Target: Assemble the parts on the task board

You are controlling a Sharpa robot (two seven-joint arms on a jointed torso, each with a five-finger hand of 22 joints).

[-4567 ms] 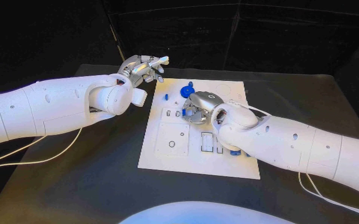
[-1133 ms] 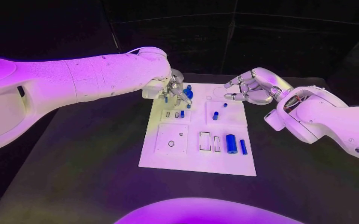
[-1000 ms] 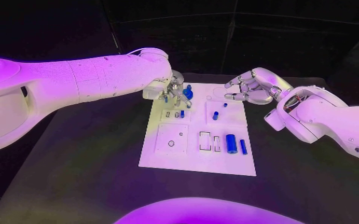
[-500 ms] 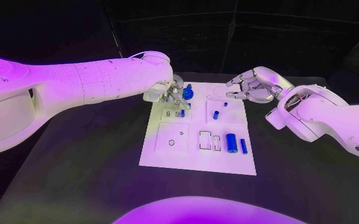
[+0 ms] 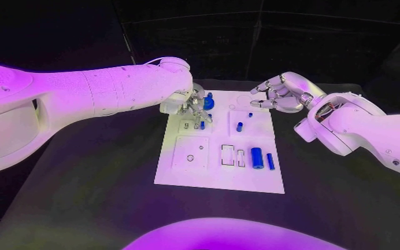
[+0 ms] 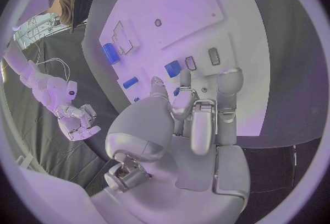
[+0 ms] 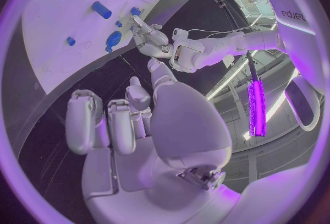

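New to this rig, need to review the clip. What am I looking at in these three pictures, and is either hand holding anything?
It is a two-armed robot at a black table. One picture looks down from the robot's head; the two round ones come from cameras at each wrist, behind that arm's own hand.

In the middle lies the white task board, with slots and small blue parts. A thick blue cylinder and a thin blue pin lie near its right edge, and a round blue knob sits at its far end.

The left hand reaches down to the board's far left corner, fingertips among the small parts; whether it grips one I cannot tell. The right hand hovers off the board's far right corner, fingers curled in, holding nothing.
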